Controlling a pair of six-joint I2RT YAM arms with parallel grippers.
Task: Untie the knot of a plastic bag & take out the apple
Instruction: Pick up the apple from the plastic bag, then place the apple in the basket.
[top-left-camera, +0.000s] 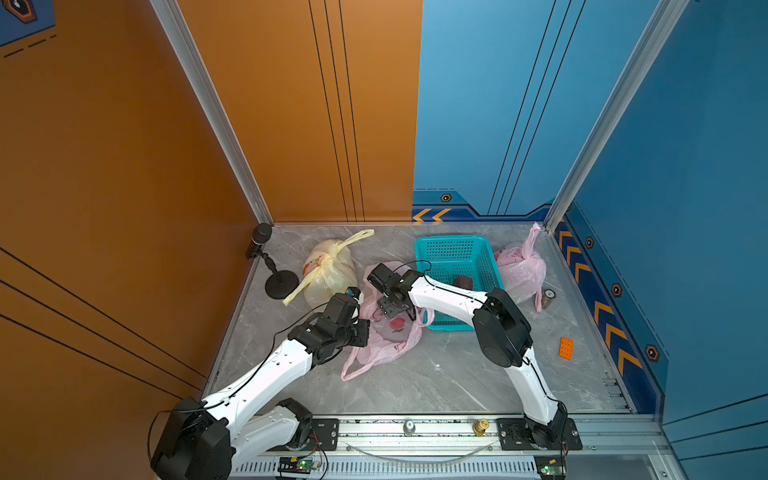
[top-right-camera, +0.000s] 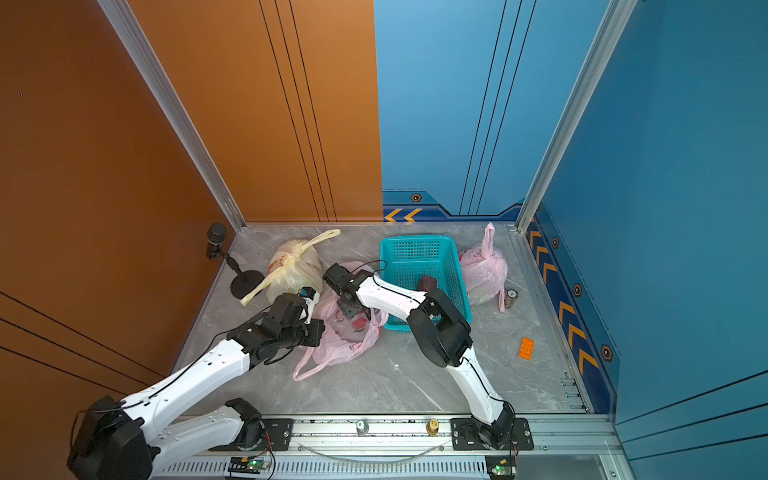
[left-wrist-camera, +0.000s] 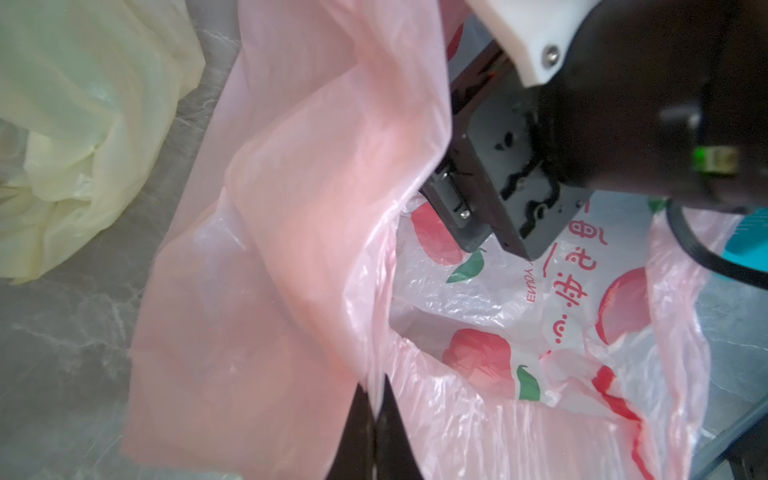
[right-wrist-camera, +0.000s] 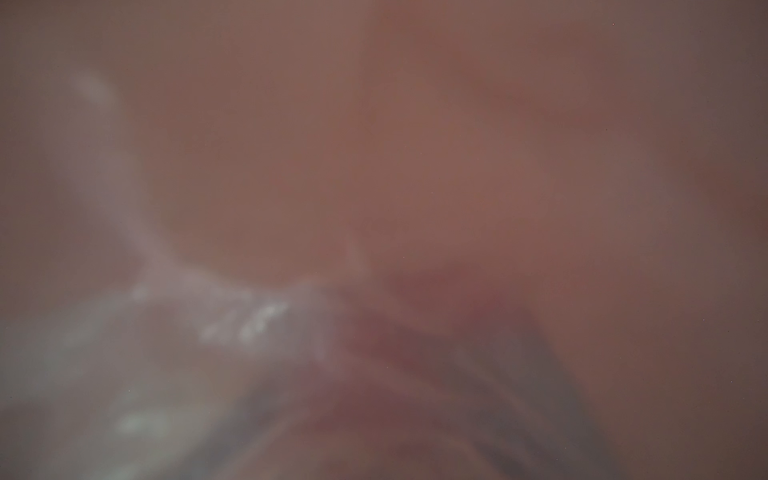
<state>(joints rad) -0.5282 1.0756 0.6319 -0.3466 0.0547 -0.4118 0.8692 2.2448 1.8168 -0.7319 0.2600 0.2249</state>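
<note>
Knot's undone: the pink bag (top-left-camera: 386, 345) lies open on the surface (top-left-camera: 449, 374), left end effector (left-wrist-camera: 376, 399) clamped on its rim. Right end effector (top-left-camera: 392, 313) reaches inside; it's mostly open; I can't tell if its spread is changing. Apple unseen, presumably not yet out.

1. Robot lab test cell, bimanual bench rig
2. Enclosure: aluminium profile post (top-left-camera: 210, 104) at each back corner, printed wall panels between them, orange panel (top-left-camera: 291, 104) and blue panel (top-left-camera: 478, 104), with chevron decals (top-left-camera: 432, 215)
3. Left arm (top-left-camera: 270, 370) and right arm (top-left-camera: 449, 293) are bolted to an aluminium rail (top-left-camera: 449, 428) along the front of a marble-look tabletop (top-left-camera: 436, 386)
4. Bare circuit board (top-left-camera: 301, 464) with a green LED lit sits below the rail, wiring exposed
5. Microphone (top-left-camera: 262, 235) on a small stand in the back corner
6. Staged props on the table: pink bag (top-left-camera: 386, 345), yellow bag (top-left-camera: 328, 270), teal basket (top-left-camera: 453, 249), orange brick (top-left-camera: 565, 347)
</note>
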